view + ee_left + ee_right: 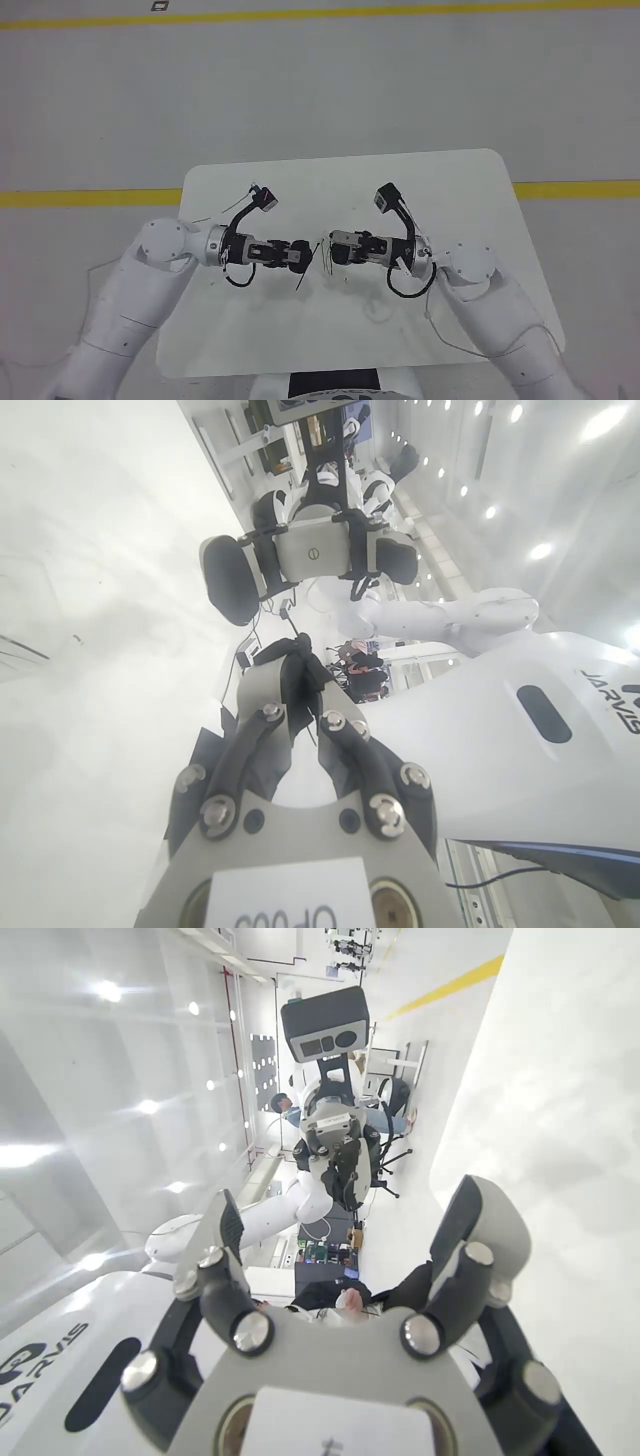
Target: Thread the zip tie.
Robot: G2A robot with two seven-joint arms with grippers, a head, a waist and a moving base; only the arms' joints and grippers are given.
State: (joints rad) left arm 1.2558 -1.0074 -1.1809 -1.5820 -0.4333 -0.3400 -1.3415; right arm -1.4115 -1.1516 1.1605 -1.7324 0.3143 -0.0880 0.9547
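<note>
A thin black zip tie (pixel 303 275) hangs slanted over the middle of the white table (pixel 430 185). My left gripper (pixel 302 254) is shut on the zip tie (pixel 312 727); one strand runs back between its fingers and a short end pokes out past the tips (pixel 300 648). My right gripper (pixel 334 248) faces it from a short way off, open and empty, with its two fingers (pixel 227 1223) spread wide. The right gripper (pixel 310 555) appears head-on in the left wrist view, and the shut left gripper (pixel 348 1198) in the right wrist view.
Both arms are held well above the table's middle, pointing at each other. A yellow floor line (pixel 70 197) runs behind the table. Bare table top lies towards the far edge (pixel 340 170) and the front edge (pixel 330 350).
</note>
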